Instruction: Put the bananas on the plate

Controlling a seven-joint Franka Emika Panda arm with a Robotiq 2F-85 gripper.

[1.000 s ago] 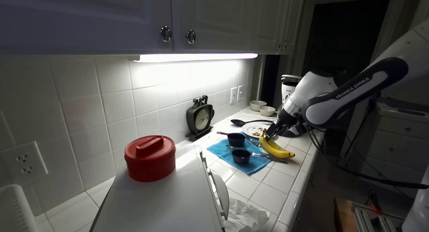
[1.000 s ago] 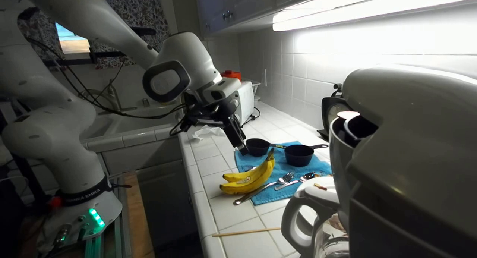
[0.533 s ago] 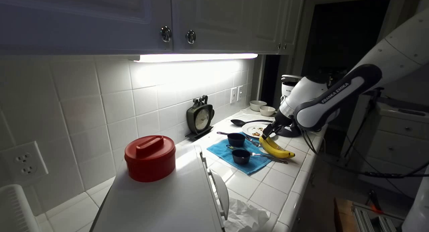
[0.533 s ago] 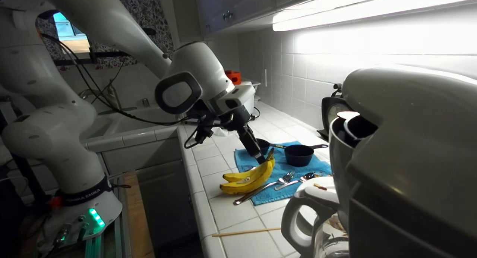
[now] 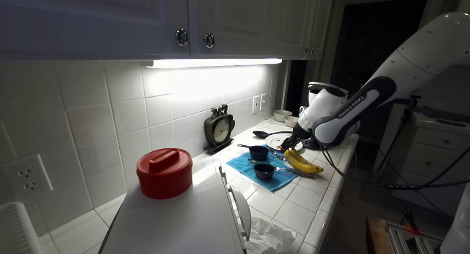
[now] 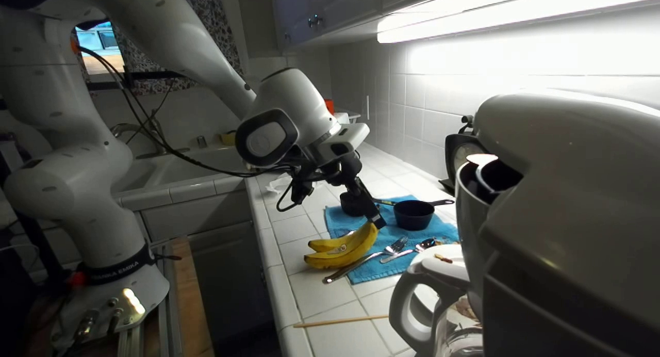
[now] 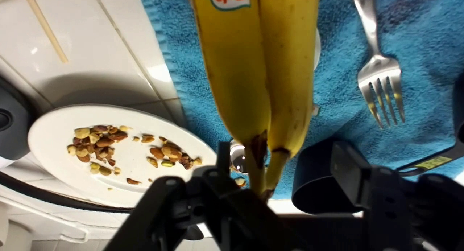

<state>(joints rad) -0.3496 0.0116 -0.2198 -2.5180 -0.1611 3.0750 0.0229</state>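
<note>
Reaching the bananas (image 6: 346, 253) at their stems (image 7: 256, 173), I have, within the last second, carried the end effector (image 7: 282, 160) over the blue cloth (image 5: 282, 180) until, in the wrist view, the stems show between its fingers (image 7: 347, 169). These stand wide apart; nothing is gripped, and contact with the peel cannot be told. The bananas have not shifted: stem end over the cloth, tips off it on the counter (image 6: 322, 297). The plate (image 7: 127, 156), carrying scattered nuts (image 7: 105, 141), lies at the cloth's edge, unreached. I judge the approach nearly done and the transfer not begun; closing on the stems seems the next step. One finger overlaps, in that view, a dark cup (image 7: 315, 193) on the cloth, so I would close with care, lest it be nudged.
</note>
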